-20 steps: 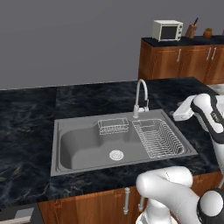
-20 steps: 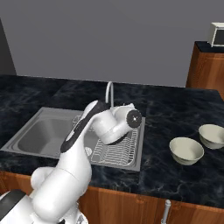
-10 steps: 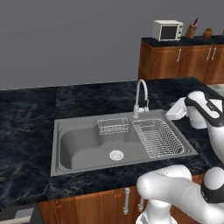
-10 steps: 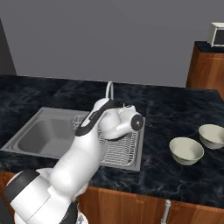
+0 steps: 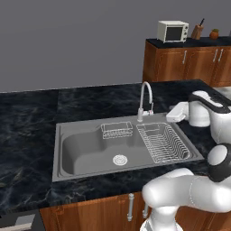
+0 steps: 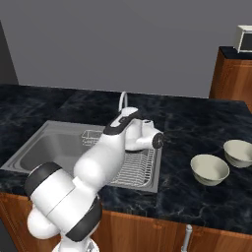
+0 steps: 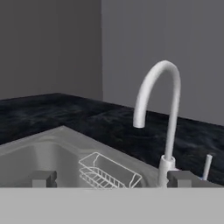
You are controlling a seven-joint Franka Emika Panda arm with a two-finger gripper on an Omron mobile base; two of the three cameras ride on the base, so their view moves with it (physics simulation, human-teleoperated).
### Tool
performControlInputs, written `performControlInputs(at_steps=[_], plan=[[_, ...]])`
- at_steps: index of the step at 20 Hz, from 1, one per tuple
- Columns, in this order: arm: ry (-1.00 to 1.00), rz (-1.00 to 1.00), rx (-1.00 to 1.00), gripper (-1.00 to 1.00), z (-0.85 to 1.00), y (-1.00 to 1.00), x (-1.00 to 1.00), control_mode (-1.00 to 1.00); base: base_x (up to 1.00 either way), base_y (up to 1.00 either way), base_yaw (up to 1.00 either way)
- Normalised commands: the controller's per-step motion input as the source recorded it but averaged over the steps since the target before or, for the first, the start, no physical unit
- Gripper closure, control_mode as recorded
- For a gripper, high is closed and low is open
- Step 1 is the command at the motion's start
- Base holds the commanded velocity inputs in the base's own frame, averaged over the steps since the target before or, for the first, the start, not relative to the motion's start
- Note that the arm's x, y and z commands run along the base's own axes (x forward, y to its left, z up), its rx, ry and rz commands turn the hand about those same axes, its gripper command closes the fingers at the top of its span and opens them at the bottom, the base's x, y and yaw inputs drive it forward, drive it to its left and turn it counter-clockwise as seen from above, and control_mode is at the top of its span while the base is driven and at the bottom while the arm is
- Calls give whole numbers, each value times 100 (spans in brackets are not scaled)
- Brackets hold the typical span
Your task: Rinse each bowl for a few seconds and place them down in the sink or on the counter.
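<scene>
i am in a kitchen: a steel sink (image 5: 85, 146) with a gooseneck faucet (image 7: 159, 113) just ahead of my pincer, black marble counter (image 5: 27, 122) over wooden cabinets, a microwave (image 5: 172, 31) far beyond on a taller unit.
</scene>
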Motion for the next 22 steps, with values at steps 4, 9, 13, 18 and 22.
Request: performControlInputs(at_steps=[4,9,13,18,22], plan=[[-3,0,10,-100,-27,-4,43,-100,0,0,0],[-7,0,5,-100,-22,0,45,-100,0,0,0],[-5,0,4,-100,-15,-7,54,-100,0,0,0],[-1,0,5,-100,-11,-29,49,-100,0,0,0],[0,0,8,-100,-14,-36,42,-100,0,0,0]])
